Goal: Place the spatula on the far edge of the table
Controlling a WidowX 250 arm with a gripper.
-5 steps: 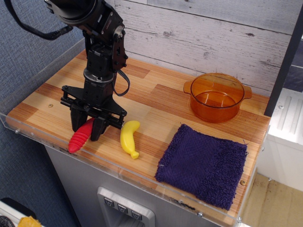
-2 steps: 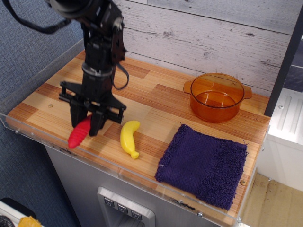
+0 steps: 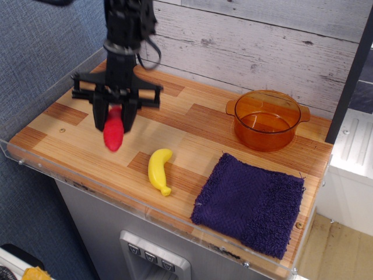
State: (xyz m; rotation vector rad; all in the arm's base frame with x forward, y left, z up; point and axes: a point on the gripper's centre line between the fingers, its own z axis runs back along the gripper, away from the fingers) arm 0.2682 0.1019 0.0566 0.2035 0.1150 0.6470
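The spatula's red ribbed handle (image 3: 113,133) hangs downward in the air above the left part of the wood-plank table (image 3: 192,125). My black gripper (image 3: 115,119) is shut on the handle's upper end, its fingers (image 3: 129,118) pressed against both sides. The silver head is hidden behind the gripper. The gripper points straight down from the arm that enters at the top left.
A yellow toy banana (image 3: 159,170) lies near the front edge, right of the gripper. A purple cloth (image 3: 250,202) covers the front right. An orange transparent pot (image 3: 267,119) stands at the back right. A clear acrylic rim (image 3: 35,87) borders the table.
The gripper has risen off the table with the spatula and moved back and slightly right. The handle, which rested tilted on the wood, now hangs free.
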